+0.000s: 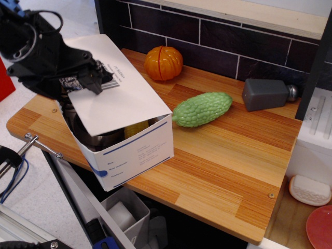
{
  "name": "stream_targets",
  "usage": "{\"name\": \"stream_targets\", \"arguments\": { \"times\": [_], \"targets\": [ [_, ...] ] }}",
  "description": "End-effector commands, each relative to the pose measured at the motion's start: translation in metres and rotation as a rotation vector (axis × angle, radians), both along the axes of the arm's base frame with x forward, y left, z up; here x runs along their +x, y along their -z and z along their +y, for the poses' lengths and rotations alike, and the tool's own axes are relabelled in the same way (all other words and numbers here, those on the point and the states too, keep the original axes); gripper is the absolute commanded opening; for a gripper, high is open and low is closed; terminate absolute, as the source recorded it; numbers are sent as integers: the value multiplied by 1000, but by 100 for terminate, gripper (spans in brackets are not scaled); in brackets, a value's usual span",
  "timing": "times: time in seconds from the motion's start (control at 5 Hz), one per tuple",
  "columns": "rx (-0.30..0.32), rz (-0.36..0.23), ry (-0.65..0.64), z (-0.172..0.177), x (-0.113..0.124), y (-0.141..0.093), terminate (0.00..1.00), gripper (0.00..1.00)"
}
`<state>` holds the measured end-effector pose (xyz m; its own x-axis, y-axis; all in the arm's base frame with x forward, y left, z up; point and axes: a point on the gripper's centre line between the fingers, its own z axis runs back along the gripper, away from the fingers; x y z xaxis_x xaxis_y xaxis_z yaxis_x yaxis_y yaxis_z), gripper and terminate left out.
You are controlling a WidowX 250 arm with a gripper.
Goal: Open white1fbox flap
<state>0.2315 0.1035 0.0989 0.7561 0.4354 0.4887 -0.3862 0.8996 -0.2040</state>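
Observation:
The white1fbox (136,150) lies on the wooden counter at the left, its blue-striped end panel facing me. Its flap (119,98), a broad white panel with small print, is lifted at its left edge and tilts up, leaving a gap over the box's inside. A yellow thing (136,128) and a dark one show through the gap. My black gripper (98,79) is at the flap's upper left edge, over the barcode, with its fingers closed on that edge.
An orange pumpkin (163,63) sits behind the box. A green bumpy gourd (202,109) lies right of it. A grey shaker (268,94) lies at the back right. A metal clamp (41,146) sticks out at the counter's left edge.

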Motion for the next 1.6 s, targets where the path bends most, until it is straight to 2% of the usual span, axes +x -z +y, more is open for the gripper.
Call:
{"name": "stream_targets", "arguments": {
  "times": [0.0,0.2,0.6,1.0,1.2,1.4],
  "targets": [
    [91,27,75,-11,31,-41,0,100],
    [145,92,161,-19,44,-52,0,100],
    [197,181,226,-45,76,-70,0,100],
    [212,223,275,-60,102,-65,0,100],
    [231,234,279,-70,107,-65,0,100],
    [199,276,295,-74,103,-68,100,100]
  ]
}}
